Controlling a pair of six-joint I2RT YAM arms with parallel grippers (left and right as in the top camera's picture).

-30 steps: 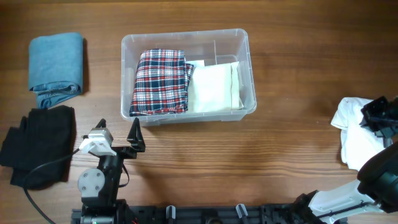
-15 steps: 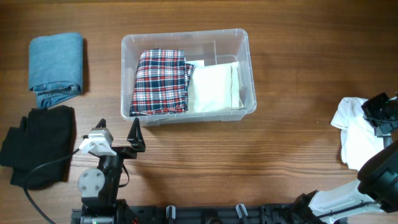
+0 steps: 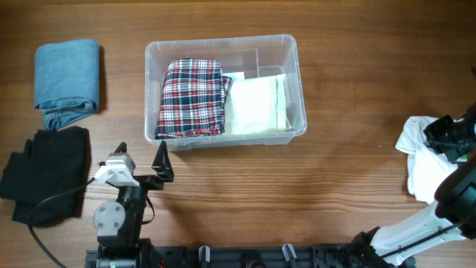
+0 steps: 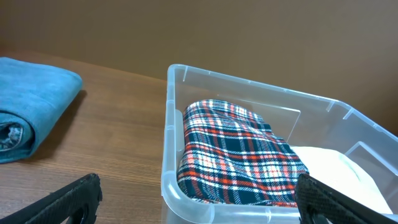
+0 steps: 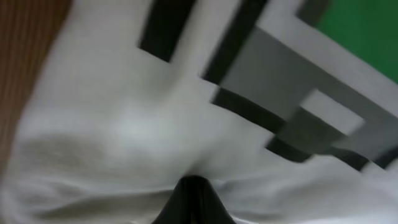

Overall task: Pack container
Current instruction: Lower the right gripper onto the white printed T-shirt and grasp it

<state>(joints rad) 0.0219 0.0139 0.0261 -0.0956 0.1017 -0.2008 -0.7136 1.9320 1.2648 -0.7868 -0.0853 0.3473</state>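
One plaid cloth [image 3: 191, 98] inside clear plastic container [image 3: 223, 42].

container [image 3: 220, 42]: 1 | cloths inside it: 2, namely plaid cloth [image 3: 191, 98] and cream cloth [image 3: 256, 104] | cloths lying out on the worktop [image 3: 357, 89]: 3, namely blue cloth [image 3: 67, 78], black cloth [image 3: 46, 173] and white cloth [image 3: 420, 160] | cloths in all: 5 | one cloth of each colour
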